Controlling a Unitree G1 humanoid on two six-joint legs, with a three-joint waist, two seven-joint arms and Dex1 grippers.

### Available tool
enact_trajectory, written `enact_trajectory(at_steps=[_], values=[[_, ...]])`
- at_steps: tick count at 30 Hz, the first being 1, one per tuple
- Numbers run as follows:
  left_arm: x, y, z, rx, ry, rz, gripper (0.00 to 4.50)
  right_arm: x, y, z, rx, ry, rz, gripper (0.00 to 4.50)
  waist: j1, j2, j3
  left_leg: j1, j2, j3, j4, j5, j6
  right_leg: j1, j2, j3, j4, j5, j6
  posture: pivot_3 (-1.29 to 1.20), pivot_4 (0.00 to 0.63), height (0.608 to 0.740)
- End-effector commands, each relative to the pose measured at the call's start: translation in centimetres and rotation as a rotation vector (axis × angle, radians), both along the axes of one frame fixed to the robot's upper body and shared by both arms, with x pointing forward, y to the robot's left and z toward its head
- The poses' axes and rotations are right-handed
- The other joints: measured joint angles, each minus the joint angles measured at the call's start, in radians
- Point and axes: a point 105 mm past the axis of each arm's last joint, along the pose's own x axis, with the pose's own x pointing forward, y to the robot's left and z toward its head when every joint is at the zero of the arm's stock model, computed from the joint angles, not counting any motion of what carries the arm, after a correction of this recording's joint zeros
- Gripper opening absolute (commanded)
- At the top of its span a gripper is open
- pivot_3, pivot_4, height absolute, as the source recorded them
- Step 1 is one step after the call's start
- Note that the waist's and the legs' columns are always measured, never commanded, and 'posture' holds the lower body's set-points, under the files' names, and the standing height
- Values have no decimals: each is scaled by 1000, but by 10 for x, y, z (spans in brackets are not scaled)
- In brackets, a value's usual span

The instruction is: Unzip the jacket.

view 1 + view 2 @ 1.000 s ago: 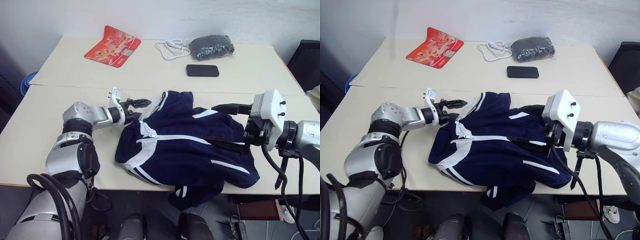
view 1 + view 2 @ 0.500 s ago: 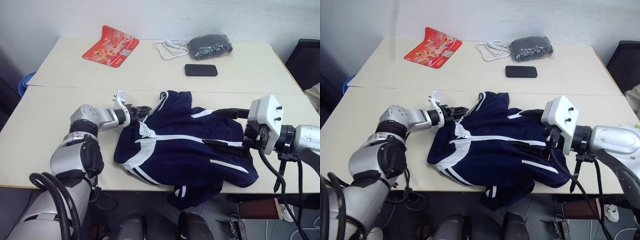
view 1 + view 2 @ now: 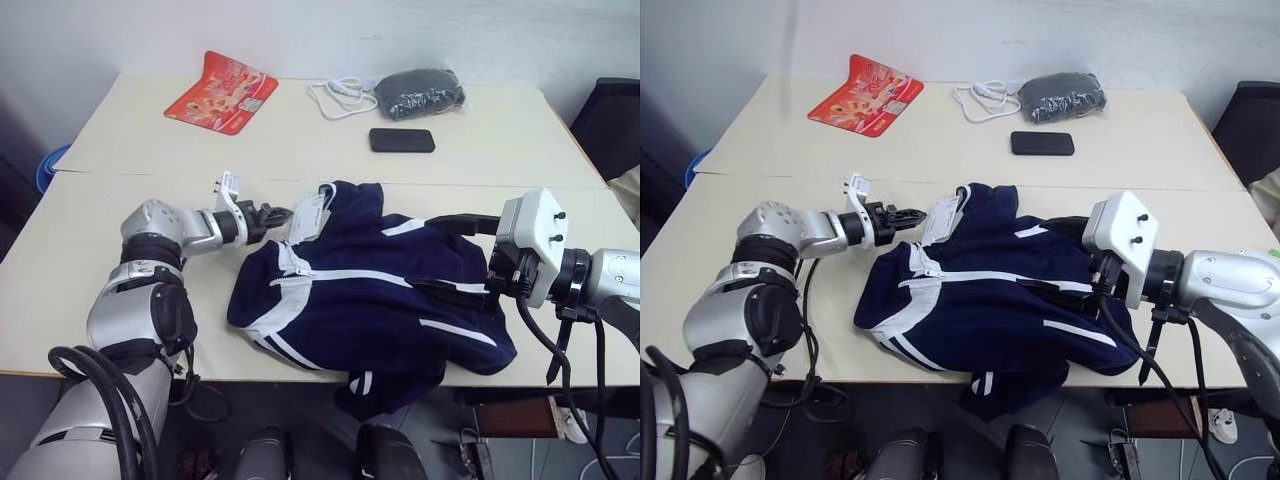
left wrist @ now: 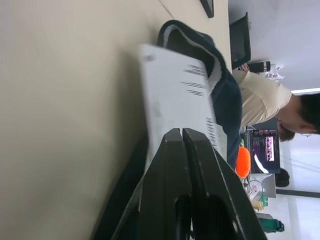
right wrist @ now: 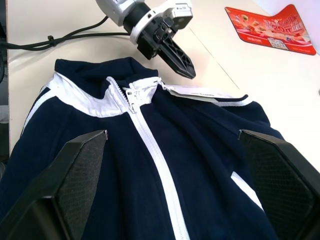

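The navy-blue jacket (image 3: 380, 310) lies crumpled on the near table, its collar toward my left arm, and hangs over the front edge. Its white zipper line (image 5: 150, 145) runs closed from the collar down the chest. A white printed tag (image 3: 306, 215) sticks out at the collar. My left gripper (image 3: 283, 213) is shut and empty beside that tag (image 4: 175, 95), just left of the collar. My right gripper (image 3: 450, 255) hovers over the jacket's right part, its fingers (image 5: 75, 175) wide apart with nothing between them.
On the far table lie a red packet (image 3: 222, 92), a white cable (image 3: 340, 97), a dark grey fabric bundle (image 3: 420, 92) and a black phone (image 3: 402, 140). A black chair (image 3: 615, 120) stands at the right. A person (image 4: 260, 100) sits beyond the table.
My left gripper went from open to shut at the collar and is now just short of the white tag. The right arm has stayed put.
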Motion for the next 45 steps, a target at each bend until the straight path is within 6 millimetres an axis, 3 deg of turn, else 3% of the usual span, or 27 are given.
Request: enact_trajectory(at_steps=[1, 9, 22, 25, 35, 39, 42, 45], values=[[-3, 8, 10, 9, -43, -17, 1199, -5, 4, 7, 0, -51, 20, 4415, 0, 0, 0, 0, 0, 0, 0, 0, 0, 0, 0, 0, 0, 0, 0, 0, 150, 740], [-12, 8, -10, 61, 35, -57, 3735, -5, 5, 6, 1, -50, 23, 4415, 0, 0, 0, 0, 0, 0, 0, 0, 0, 0, 0, 0, 0, 0, 0, 0, 150, 740], [-7, -21, -16, -12, 40, -71, 3735, -6, 3, 6, -17, -53, 10, 4415, 4, 0, 0, 0, 0, 0, 0, 0, 0, 0, 0, 0, 0, 0, 0, 0, 150, 740], [-5, -20, -12, -21, 26, -60, 3161, -6, 2, 5, -19, -54, 4, 4415, 3, 0, 0, 0, 0, 0, 0, 0, 0, 0, 0, 0, 0, 0, 0, 0, 150, 740], [-1, 3, 0, -4, -15, -7, 158, -6, 2, 3, -17, -54, -2, 4415, 1, 0, 0, 0, 0, 0, 0, 0, 0, 0, 0, 0, 0, 0, 0, 0, 150, 740], [0, 18, 4, 53, -59, 23, 41, -5, 2, 3, -17, -55, -2, 4415, 0, 0, 0, 0, 0, 0, 0, 0, 0, 0, 0, 0, 0, 0, 0, 0, 150, 740], [3, 23, 10, 177, -195, 14, 41, -5, 2, 2, -15, -53, -1, 4415, 1, 0, 0, 0, 0, 0, 0, 0, 0, 0, 0, 0, 0, 0, 0, 0, 150, 740], [2, 17, 21, 359, -442, -39, 41, -4, 2, 2, -16, -49, 4, 4415, 2, 0, 0, 0, 0, 0, 0, 0, 0, 0, 0, 0, 0, 0, 0, 0, 150, 740]])
